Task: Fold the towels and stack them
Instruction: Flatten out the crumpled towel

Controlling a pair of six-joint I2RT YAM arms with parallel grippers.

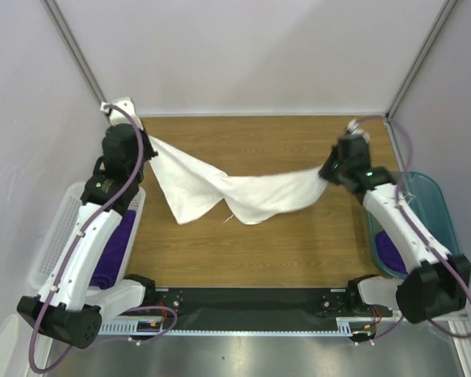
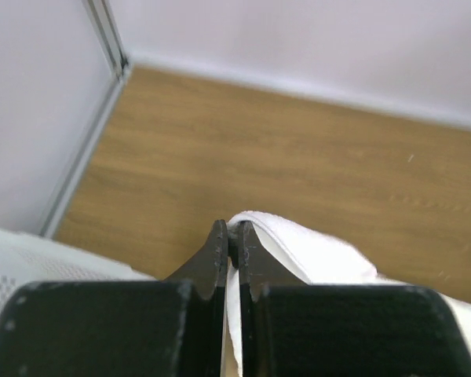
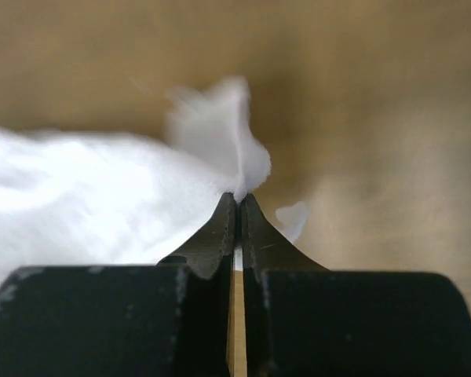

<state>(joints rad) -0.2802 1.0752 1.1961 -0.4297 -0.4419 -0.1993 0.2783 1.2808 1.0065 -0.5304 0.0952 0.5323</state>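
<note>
White towel (image 1: 235, 192) hangs stretched over the counter (image 1: 282, 243), sagging mid-span. A purple towel (image 1: 114, 251) lies in the white basket (image 1: 59, 228), a second purple towel (image 1: 388, 251) in the teal bin (image 1: 439, 204). Left claw (image 2: 230, 236) pinches one corner, right claw (image 3: 238, 200) the opposite end.

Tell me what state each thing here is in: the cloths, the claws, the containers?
white towel, unfolded, held up at two ends, sagging between them.
left gripper, shut on the white towel.
right gripper, shut on the white towel.
left purple towel, lying in the white basket, partly hidden by an arm.
right purple towel, lying in the teal bin, partly hidden by an arm.
</note>
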